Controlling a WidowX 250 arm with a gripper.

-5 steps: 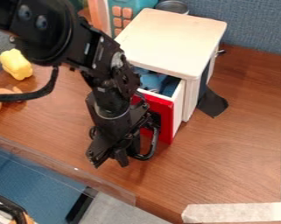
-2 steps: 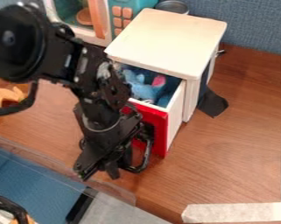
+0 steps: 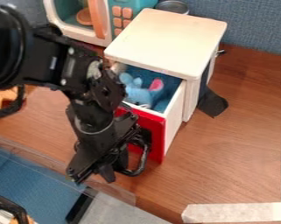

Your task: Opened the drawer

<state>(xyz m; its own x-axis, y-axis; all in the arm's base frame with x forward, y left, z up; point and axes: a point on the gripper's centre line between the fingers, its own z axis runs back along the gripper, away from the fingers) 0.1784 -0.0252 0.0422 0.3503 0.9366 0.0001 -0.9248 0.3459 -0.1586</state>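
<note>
Drawer (image 3: 174,110): where is it, and how does it sit?

It is in a small white cabinet (image 3: 170,37) near the far edge of the table (image 3: 224,166), pulled well out towards the near edge. Its front (image 3: 156,135) is bright red, its side plain white. Inside lies a blue soft toy (image 3: 141,94) with a pink patch. I judge the opening still under way.

And the robot?

A black arm (image 3: 87,89) comes in from the upper left and ends in a black gripper (image 3: 107,169), which hangs in front of the red panel, on the side towards the near edge. I cannot tell whether the gripper is open or closed, or whether it holds anything.

How would the drawer feel to handle?

Stiff and fairly light, I think, with thin, straight walls. The toy probably adds little weight. The painted front looks smooth, so a press on the flat panel could slip; it seems sturdy rather than fragile.

Where should one take hold?

At the middle of the front, or over its top rim, drawing straight out. A sideways tug could jam it, a hard one could drag the cabinet along, and pulling too far could drop the drawer out.
</note>
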